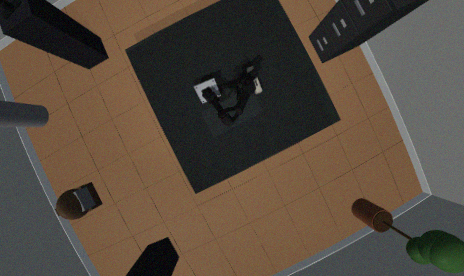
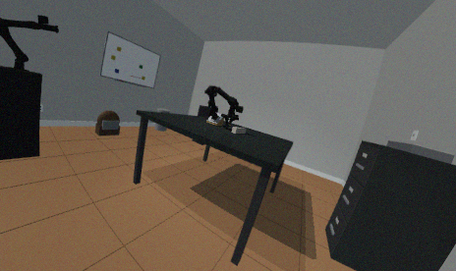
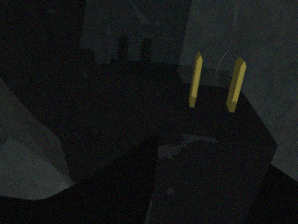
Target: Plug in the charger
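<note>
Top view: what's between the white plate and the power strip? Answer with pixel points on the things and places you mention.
The black arm (image 1: 228, 118) (image 2: 225, 96): in the top view its dark links bend across the stretch from the white plate (image 1: 199, 91) (image 2: 211, 119) to the power strip (image 1: 258, 87) (image 2: 239, 131), partly covering the strip.

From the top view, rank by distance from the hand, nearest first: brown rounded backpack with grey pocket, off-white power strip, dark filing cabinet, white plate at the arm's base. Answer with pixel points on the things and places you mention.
Nearest to the hand (image 1: 249, 78) (image 2: 229, 126):
1. Off-white power strip (image 1: 258, 86) (image 2: 239, 131), right beside it
2. White plate (image 1: 199, 92) (image 2: 212, 119), at the arm's base
3. Dark filing cabinet (image 1: 350, 28) (image 2: 393, 197), off the table, image upper right
4. Brown rounded backpack (image 1: 68, 206) (image 2: 107, 116), on the floor, image lower left
</note>
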Controlling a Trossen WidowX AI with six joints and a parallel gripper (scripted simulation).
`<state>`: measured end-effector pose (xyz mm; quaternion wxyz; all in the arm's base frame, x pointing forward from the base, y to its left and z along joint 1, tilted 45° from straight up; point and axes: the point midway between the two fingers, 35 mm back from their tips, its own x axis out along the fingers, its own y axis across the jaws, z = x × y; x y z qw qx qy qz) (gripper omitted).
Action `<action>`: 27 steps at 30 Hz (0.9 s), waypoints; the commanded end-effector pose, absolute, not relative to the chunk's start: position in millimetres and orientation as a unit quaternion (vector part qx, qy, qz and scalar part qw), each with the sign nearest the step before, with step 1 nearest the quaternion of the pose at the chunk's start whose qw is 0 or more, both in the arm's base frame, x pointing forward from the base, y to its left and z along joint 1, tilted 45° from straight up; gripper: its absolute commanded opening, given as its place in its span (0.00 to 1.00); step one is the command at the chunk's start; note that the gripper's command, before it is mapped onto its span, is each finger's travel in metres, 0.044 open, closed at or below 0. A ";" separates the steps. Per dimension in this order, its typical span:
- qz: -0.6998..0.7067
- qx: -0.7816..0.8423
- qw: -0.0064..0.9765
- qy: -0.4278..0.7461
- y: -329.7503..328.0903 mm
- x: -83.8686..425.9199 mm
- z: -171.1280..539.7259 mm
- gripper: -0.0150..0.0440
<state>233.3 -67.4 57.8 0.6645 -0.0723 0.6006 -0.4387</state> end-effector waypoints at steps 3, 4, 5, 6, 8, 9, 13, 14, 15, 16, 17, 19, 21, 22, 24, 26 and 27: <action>-0.418 -0.095 0.661 0.616 -62.1 235.8 46.6 0.25; -0.415 -0.099 0.660 0.618 -61.4 236.2 44.7 0.25; -0.411 -0.103 0.659 0.621 -60.6 236.6 42.9 0.25; -0.408 -0.107 0.659 0.623 -59.8 237.0 41.0 0.25; -0.401 -0.115 0.657 0.628 -58.3 237.7 37.2 0.25; -0.398 -0.119 0.656 0.630 -57.5 238.0 35.3 0.25; -0.384 -0.135 0.653 0.639 -54.5 239.2 27.7 0.25; -0.381 -0.139 0.652 0.641 -53.7 239.4 25.8 0.25; -0.378 -0.143 0.651 0.643 -53.0 239.6 23.9 0.25; -0.374 -0.147 0.650 0.645 -52.2 239.8 22.0 0.25; -0.371 -0.151 0.649 0.647 -51.5 240.0 20.1 0.25; -0.364 -0.159 0.647 0.651 -50.0 240.3 16.3 0.25; -0.357 -0.167 0.644 0.655 -48.5 240.6 12.4 0.25; -0.353 -0.171 0.643 0.657 -47.7 240.7 10.5 0.25; -0.346 -0.179 0.641 0.661 -46.3 240.8 6.7 0.25; -0.339 -0.187 0.639 0.665 -44.8 240.9 2.8 0.25; -0.336 -0.190 0.637 0.667 -44.1 240.9 0.9 0.25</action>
